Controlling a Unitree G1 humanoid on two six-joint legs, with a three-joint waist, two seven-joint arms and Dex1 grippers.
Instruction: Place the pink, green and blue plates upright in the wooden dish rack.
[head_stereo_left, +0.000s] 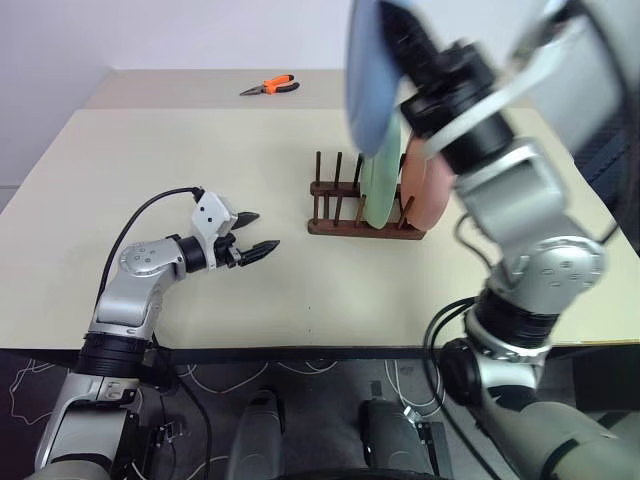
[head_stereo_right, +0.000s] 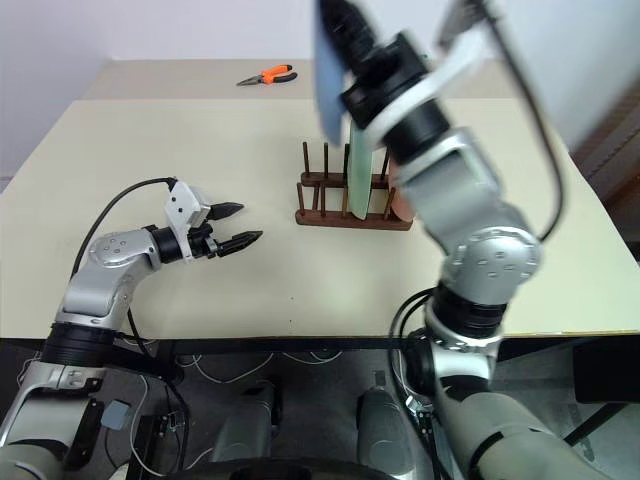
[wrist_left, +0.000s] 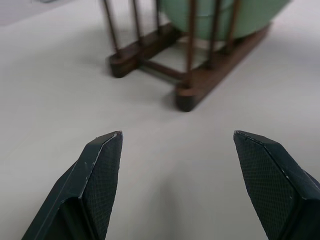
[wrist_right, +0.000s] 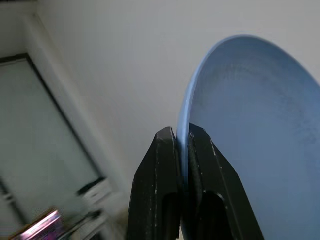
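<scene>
**Spotter:** Head views first. What do you have?

**Operator:** My right gripper (head_stereo_left: 400, 25) is raised high and pinched shut on the rim of the blue plate (head_stereo_left: 368, 90), which hangs edge-on above the wooden dish rack (head_stereo_left: 365, 226). Below it the green plate (head_stereo_left: 378, 180) and the pink plate (head_stereo_left: 428, 188) already stand upright between the pegs, pink on the side nearer my right arm. Free pegs lie on the far side of the green plate from that arm. My left gripper (head_stereo_right: 232, 226) sits low over the table (head_stereo_left: 200, 150), well apart from the rack and pointing toward it, fingers spread, holding nothing. Orange-handled pliers (head_stereo_left: 270, 86) lie far beyond both grippers.

**Spotter:** Left wrist?

**Operator:** Both fingers (wrist_left: 100, 170) wide apart, bare table between them, the rack's end straight ahead, green plate standing in it.

**Spotter:** Right wrist?

**Operator:** Fingers (wrist_right: 160, 170) clamped either side of the blue plate's rim, the plate rising beyond the tips.

**Spotter:** How would you finish it well?

**Operator:** My judgement: keep the plate vertical and parallel to the green one, line it over the next free slot, lower slowly until its edge seats on the rails, then release. The risk is clipping a peg or nudging the green plate.
</scene>
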